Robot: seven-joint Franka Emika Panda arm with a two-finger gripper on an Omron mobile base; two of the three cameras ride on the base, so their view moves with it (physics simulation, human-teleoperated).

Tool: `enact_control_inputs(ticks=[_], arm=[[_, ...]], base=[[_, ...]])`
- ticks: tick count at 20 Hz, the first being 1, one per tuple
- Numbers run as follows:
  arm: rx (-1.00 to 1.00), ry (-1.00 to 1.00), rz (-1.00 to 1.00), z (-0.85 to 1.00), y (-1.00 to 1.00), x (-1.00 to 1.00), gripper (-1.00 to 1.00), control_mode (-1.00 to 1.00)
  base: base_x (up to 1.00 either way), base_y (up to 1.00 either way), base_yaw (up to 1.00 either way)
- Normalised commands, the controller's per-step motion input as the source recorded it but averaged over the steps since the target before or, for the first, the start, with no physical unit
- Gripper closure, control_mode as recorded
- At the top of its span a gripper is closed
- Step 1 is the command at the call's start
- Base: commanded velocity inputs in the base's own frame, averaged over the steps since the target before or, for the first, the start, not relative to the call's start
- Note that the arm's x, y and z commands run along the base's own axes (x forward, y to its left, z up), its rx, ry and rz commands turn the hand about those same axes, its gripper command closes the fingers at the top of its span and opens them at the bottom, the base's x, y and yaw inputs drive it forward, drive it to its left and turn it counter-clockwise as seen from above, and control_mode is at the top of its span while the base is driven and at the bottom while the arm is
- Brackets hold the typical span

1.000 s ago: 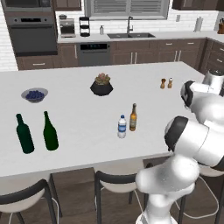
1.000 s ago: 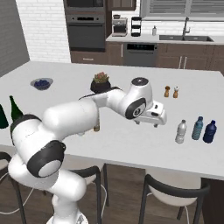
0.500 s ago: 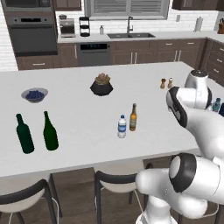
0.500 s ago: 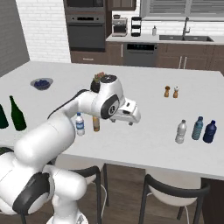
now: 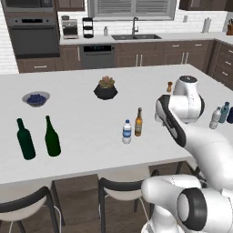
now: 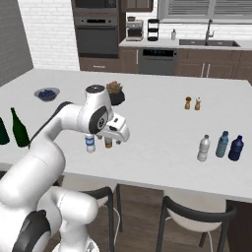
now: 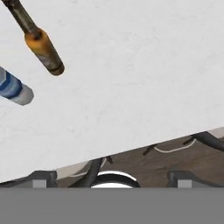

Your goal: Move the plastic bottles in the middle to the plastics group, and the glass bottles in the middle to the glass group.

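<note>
Two bottles stand mid-counter: a blue-label water bottle [image 5: 127,132] [image 6: 90,143] [image 7: 13,87] and, just right of it, an amber beer bottle [image 5: 138,123] [image 6: 108,143] [image 7: 41,47]. My gripper [image 6: 119,138] [image 7: 111,180] hovers just right of and in front of the amber bottle, jaws wide open and holding nothing. At the counter's right end stand a greyish bottle [image 5: 215,118] [image 6: 203,148], a blue-tinted one [image 5: 224,112] [image 6: 222,144] and a dark blue one [image 6: 236,148]. Two tall green bottles [image 5: 52,136] [image 5: 25,139] [image 6: 19,128] are at the left end.
A potted plant [image 5: 106,88] [image 6: 115,93] and a bowl of blue fruit [image 5: 36,98] [image 6: 47,93] sit farther back. Two shakers [image 6: 187,103] [image 6: 198,103] stand toward the right. Stools [image 6: 194,216] line the counter's near edge [image 7: 131,151].
The arm has swung left from beside the right-end bottles to the two bottles in the middle. The gripper stayed open and empty. No bottle moved.
</note>
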Motion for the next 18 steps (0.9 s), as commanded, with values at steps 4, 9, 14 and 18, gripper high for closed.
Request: enact_control_inputs(ticks=[4,9,14,18], arm=[[0.11,0.12,0.0,0.03,0.89,-0.01,-1.0,-1.0],[0.05,0.04,0.0,-0.01,0.84,0.0,-1.0,-1.0],[0.0,-0.03,0.0,-0.07,0.77,0.23,-1.0,-1.0],[0.0,0.0,0.0,-0.07,0.64,0.43,-1.0,-1.0]], base=[[0.0,0.0,0.0],[0.0,0.0,0.0],[0.0,0.0,0.0],[0.0,0.0,0.0]])
